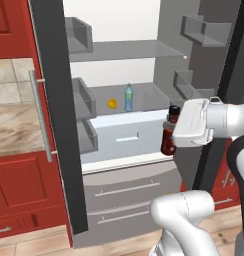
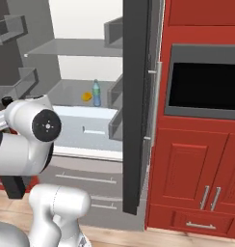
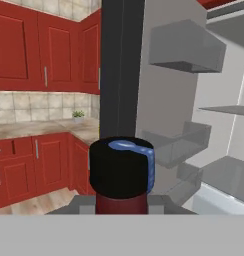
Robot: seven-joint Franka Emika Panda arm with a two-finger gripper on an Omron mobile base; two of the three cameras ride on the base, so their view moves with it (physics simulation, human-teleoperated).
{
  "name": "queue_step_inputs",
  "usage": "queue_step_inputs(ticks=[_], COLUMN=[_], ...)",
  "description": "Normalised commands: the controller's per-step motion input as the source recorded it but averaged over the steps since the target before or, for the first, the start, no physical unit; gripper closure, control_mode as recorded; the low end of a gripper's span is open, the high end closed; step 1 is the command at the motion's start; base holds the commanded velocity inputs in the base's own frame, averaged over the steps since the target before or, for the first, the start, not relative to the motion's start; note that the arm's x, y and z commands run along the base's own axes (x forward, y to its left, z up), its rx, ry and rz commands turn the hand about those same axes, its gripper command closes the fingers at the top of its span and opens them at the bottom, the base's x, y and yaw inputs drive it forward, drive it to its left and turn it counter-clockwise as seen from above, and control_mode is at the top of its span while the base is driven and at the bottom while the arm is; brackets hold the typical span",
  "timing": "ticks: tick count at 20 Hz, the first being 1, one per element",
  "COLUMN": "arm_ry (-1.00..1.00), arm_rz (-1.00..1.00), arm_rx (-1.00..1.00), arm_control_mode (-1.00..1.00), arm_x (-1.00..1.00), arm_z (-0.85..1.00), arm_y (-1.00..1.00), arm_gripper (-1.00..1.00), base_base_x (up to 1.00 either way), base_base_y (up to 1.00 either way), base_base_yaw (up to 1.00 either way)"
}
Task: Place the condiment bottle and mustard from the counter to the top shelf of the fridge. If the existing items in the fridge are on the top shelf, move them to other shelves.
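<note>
Fridge stands open, both doors swung out. Inside: grey shelves, a pale drawer below them, door bins on both sides.

Gripper is in front of the open fridge, at about drawer height, right of centre in the left base view. It carries the condiment bottle: dark red-brown body, dark cap. Bottle is upright. In the hand view the bottle's cap sits just above the bottom edge, with a bluish streak across its top rim. The finger tips show on either side of the bottle; the fingers are closed in on the bottle's body.

In the right base view the arm's wrist joint covers the hand; 1 small dark bit of the bottle top shows at the left edge.

Blue bottle stands upright on the shelf just above the drawer. Orange-yellow fruit lies on the same shelf, just left of the blue bottle, apart from it. The shelf above that is bare where visible.

Counter with marbled top lies left of the fridge, over red cabinets. Right of the fridge: red cabinets and a built-in black oven.
</note>
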Motion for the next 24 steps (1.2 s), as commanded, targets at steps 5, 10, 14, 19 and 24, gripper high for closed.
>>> queue_step_inputs(ticks=[5, 10, 14, 19, 24], arm_ry=[0.0, 0.0, 0.0, 0.0, 0.0], arm_rz=[0.0, 0.0, 0.0, 0.0, 0.0], arm_rx=[0.0, 0.0, 0.0, 0.0, 0.0], arm_control_mode=[1.0, 1.0, 1.0, 1.0, 1.0], arm_x=[0.0, 0.0, 0.0, 0.0, 0.0], arm_z=[0.0, 0.0, 0.0, 0.0, 0.0], arm_y=[0.0, 0.0, 0.0, 0.0, 0.0], arm_gripper=[1.0, 1.0, 1.0, 1.0, 1.0], base_base_x=[0.08, 0.43, 0.53, 0.46, 0.59], base_base_y=[0.29, 0.05, 0.38, 0.24, 0.04], base_base_yaw=[0.0, 0.0, 0.0, 0.0, 0.0])
